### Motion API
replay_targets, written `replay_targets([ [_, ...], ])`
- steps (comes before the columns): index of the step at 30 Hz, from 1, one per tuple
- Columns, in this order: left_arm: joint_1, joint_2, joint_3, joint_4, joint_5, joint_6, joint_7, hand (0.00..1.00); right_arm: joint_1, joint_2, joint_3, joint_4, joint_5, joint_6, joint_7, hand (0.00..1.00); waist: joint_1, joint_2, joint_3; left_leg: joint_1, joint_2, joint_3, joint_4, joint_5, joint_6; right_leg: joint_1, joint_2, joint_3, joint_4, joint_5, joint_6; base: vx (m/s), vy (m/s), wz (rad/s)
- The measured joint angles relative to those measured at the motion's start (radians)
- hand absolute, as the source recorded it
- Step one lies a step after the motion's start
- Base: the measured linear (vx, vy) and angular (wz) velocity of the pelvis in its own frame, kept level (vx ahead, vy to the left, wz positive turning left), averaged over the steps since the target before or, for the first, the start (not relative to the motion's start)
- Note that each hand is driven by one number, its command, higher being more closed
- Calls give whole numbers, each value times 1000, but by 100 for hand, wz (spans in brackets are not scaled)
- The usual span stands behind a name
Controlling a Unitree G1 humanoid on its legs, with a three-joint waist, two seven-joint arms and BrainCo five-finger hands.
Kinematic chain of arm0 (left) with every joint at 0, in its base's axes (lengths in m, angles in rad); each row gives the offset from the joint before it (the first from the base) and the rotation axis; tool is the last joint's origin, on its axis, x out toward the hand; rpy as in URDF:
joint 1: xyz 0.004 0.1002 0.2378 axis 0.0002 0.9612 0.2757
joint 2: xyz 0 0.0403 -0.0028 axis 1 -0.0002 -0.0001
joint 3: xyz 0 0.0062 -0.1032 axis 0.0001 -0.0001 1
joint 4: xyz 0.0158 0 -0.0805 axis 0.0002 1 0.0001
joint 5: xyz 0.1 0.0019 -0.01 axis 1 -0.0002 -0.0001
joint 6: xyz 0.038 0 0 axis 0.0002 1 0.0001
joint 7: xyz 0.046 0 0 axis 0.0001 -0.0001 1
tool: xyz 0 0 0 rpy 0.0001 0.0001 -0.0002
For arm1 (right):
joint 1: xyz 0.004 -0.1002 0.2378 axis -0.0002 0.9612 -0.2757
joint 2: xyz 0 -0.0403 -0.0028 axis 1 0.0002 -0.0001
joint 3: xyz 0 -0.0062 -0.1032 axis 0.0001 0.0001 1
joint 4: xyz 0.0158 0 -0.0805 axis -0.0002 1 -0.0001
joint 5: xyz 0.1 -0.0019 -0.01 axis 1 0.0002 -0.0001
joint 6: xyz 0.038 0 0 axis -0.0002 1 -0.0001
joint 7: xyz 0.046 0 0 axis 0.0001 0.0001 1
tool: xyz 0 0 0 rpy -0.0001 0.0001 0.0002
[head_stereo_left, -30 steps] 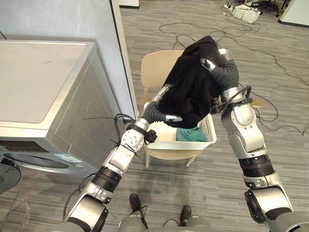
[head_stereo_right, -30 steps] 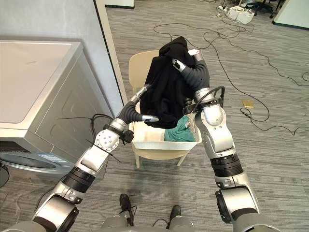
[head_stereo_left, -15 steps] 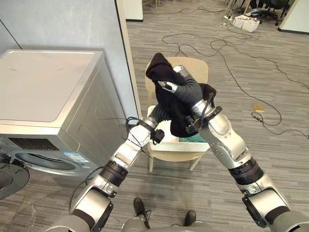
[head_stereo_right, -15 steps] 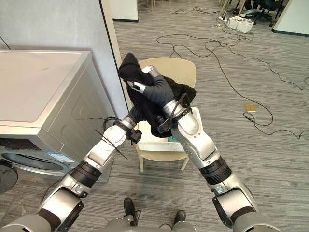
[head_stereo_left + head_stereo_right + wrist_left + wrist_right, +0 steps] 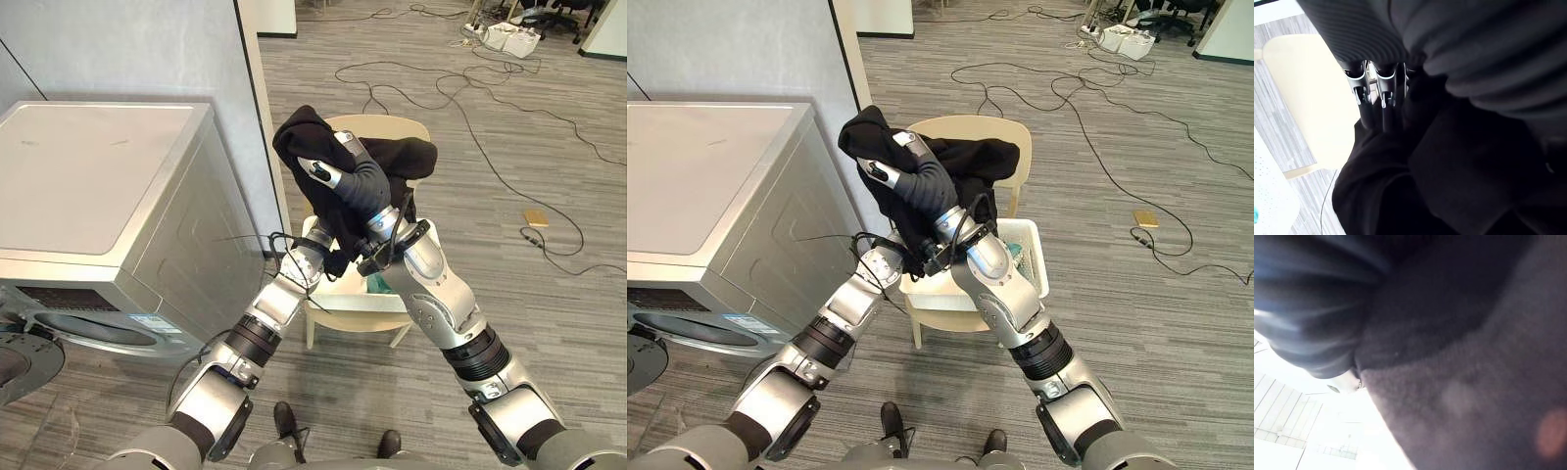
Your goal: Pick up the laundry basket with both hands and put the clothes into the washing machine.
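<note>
Nearest me, at the lower left, the washing machine [image 5: 98,186] stands with its round door [image 5: 18,360] swung open. My left arm reaches up past the machine's right front corner. The left hand [image 5: 1383,93] is pushed into the black garment [image 5: 397,162] from below, and I cannot tell whether it grips the cloth or only presses against it. Just behind that arm the white laundry basket [image 5: 1035,262] sits on the seat of a beige chair [image 5: 965,128]. A teal cloth [image 5: 377,284] lies inside the basket against its right wall. Above the basket's left edge my right hand [image 5: 338,162] holds the black garment aloft. Its thumb is clamped onto the fabric, and the cloth drapes over the back of the hand, hanging down on both sides. Beyond the chair, black cables [image 5: 355,69] trail over the grey floor [image 5: 549,147]
</note>
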Motion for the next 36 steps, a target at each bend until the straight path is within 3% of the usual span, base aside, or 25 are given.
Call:
replay_targets([
  [5, 1, -10, 34, 0, 24, -4, 64, 100, 40, 17, 3, -2, 1, -38, -12, 100, -2, 0, 0, 2, 1, 1, 0, 0, 0, 0, 1, 2, 0, -1, 0, 7, -1, 1],
  [6, 3, -11, 35, 0, 33, -5, 82, 100, 51, 17, 3, -2, 0, -46, -26, 0, -2, 0, 0, 2, 1, 1, 0, 0, 0, 0, 1, 2, 0, -1, 0, 0, 0, 0],
  [10, 16, -18, 55, -2, 65, -16, 123, 100, 94, 31, 2, -1, -3, -68, -51, 0, -3, 0, 0, 2, 2, 4, -1, -3, -2, -2, 1, 5, 0, -2, -1, -4, 3, -1],
  [19, 113, -23, 187, -77, 82, -23, 185, 100, 202, 67, -22, -2, -52, -68, -112, 0, -3, 0, 0, 14, 5, 28, -1, -10, -1, -3, 1, 25, -2, -5, -8, 2, 6, -6],
  [27, 202, -20, 312, -174, 80, -35, 189, 100, 307, 106, -173, -21, -50, -72, -135, 0, -3, 1, 0, 22, 5, 37, 0, -11, -2, -1, 1, 38, -4, -1, -3, 22, -2, -4],
  [31, 248, -9, 411, -230, 79, -44, 188, 100, 361, 104, -250, -44, -49, -100, -136, 0, -12, 3, -5, 36, 7, 54, 0, -14, -6, 0, 1, 56, -6, -1, -3, 26, -5, -14],
  [36, 309, 5, 526, -362, 55, -84, 188, 100, 439, 101, -343, -62, -44, -106, -133, 0, -25, 11, -19, 48, 9, 72, -1, -28, -21, 0, 2, 76, -17, -1, -9, 18, -2, -11],
])
